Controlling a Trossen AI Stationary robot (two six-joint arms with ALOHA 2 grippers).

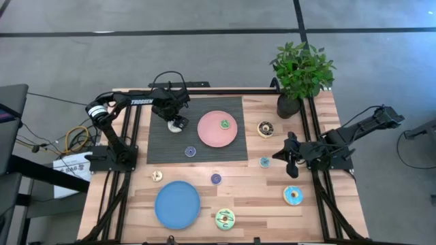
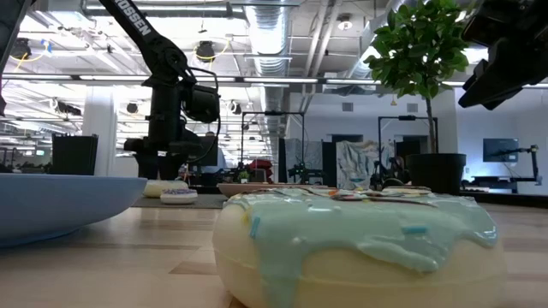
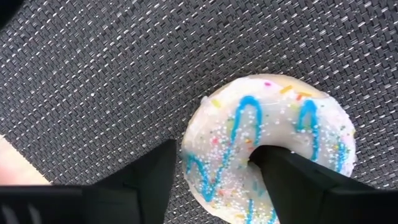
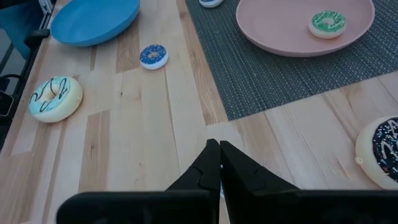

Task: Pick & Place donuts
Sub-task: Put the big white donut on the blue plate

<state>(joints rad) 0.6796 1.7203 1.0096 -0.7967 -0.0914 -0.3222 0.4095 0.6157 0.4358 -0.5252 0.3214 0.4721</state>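
Left gripper [image 3: 214, 180] was straddling the white donut [image 3: 267, 146] on the mat, not squeezed down yet.

The jaws were spread, one finger outside the rim and the other poking into the hole, so the ring's wall sat between them but I couldn't see any actual pinch. That donut lay on the dark woven mat [image 1: 170, 146] at the far left, just left of the pink plate [image 1: 211, 133], which already had a green donut [image 1: 224, 124] on it. I'd say the trick was to close slowly on that one wall, keep the fingers low near the mat, and lift straight up so the ring doesn't roll out. Right gripper [image 4: 219, 163] was clenched with nothing in it, hovering over the bench [image 1: 259, 197] at the right near the teal donut [image 1: 264, 162].
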